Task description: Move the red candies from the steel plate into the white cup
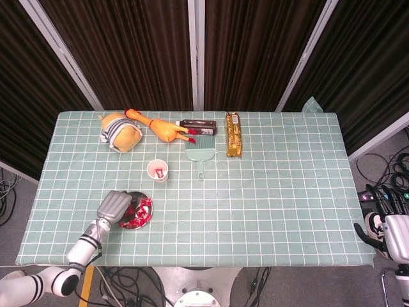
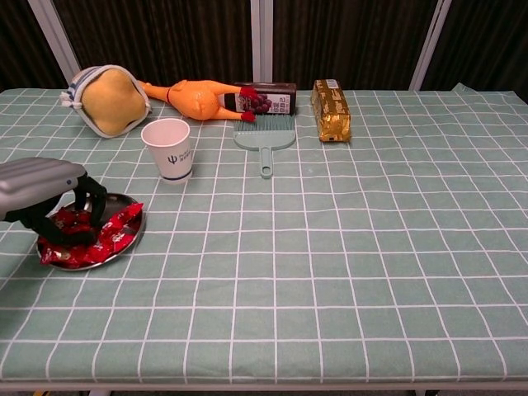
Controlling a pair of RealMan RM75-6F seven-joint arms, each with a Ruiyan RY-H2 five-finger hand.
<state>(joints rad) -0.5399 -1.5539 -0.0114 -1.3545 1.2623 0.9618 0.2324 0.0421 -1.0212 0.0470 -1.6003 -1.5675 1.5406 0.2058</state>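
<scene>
Our left robot hand [image 2: 49, 202] reaches into the plate [image 2: 130, 238], fingers curled down among the candies [image 2: 111, 233]; whether one is pinched we cannot tell; we should secure a single wrapper, lift clear, then carry it to the nearby cup [image 2: 168, 148]; the right robot hand [image 1: 383, 234] waits off the tabletop, its grip unclear.

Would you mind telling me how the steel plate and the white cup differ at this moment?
The steel plate is low, shallow and shiny, while the white cup is tall, upright and matte with a small printed mark. The plate carries a heap of red candies, whereas the cup shows only a little red inside from the head view. The left hand has its fingers down in the plate's candies; nothing touches the cup. Both stand on the checked tablecloth.
</scene>
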